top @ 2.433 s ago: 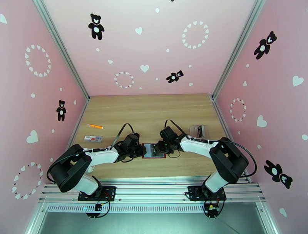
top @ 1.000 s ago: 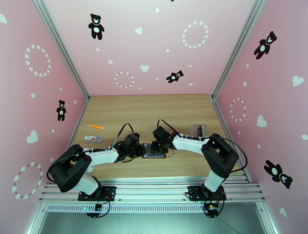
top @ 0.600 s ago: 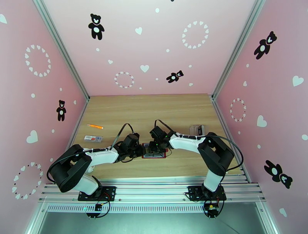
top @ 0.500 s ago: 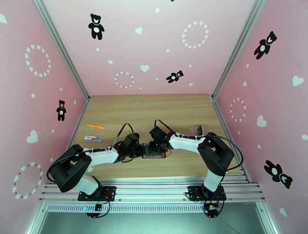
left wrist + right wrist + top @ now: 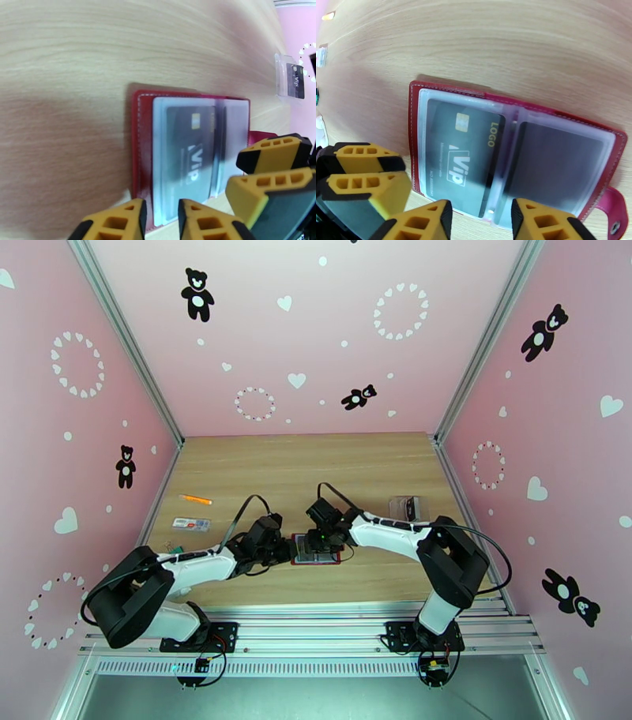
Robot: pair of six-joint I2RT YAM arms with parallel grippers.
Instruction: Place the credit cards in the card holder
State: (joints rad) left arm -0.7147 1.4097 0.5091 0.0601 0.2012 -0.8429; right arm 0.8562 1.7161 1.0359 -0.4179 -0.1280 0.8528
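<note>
Low in the top view, at the table's (image 5: 316, 469) centre front, the holder (image 5: 316, 549) lay open and flat. A VIP card (image 5: 462, 158) sat in one sleeve and a second card (image 5: 555, 165) in the other. The left gripper (image 5: 284, 549) was at its left edge, fingers slightly apart. The right gripper (image 5: 320, 538) hung over its upper edge, fingers wider apart. Farther up, a clear case (image 5: 405, 508) with a third card (image 5: 295, 75) lay at right. A white-red strip (image 5: 191, 523) and an orange pen (image 5: 194, 499) lay at left.

Top view was bright, evenly lit, sharp, with soft shadows on the surface (image 5: 261, 477). Wrist views were soft: wood grain smeared, edges bowed, broad dim shadow patches, hazy glare on card holder (image 5: 413, 130) sleeves.
</note>
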